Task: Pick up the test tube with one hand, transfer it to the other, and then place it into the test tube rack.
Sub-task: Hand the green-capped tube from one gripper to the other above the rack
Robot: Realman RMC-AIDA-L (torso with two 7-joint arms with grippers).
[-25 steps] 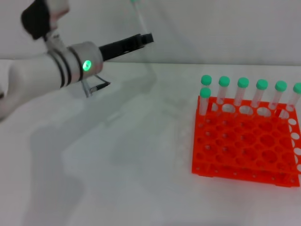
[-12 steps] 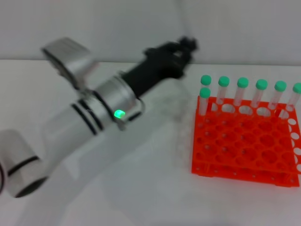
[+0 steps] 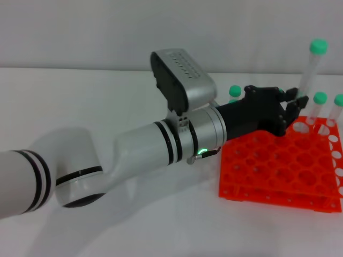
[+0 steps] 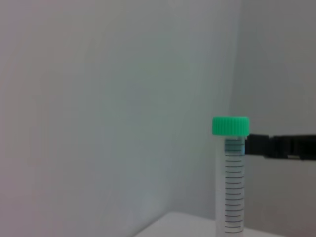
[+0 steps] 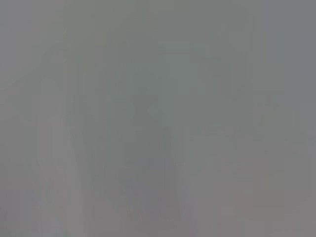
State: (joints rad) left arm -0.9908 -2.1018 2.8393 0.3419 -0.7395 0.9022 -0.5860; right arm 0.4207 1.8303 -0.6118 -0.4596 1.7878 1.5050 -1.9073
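Fingers of the left gripper [image 3: 293,107] pinch closed on the test tube [image 3: 310,71], holding it upright above the back row of the test tube rack [image 3: 278,171], its green cap well above the caps of the other tubes [image 3: 320,104] already seated there. The right gripper is nowhere to be seen, so its state I cannot tell. To seat the tube well, I'd line its tip over a free hole, keep it vertical, lower slowly, and release only once it is seated
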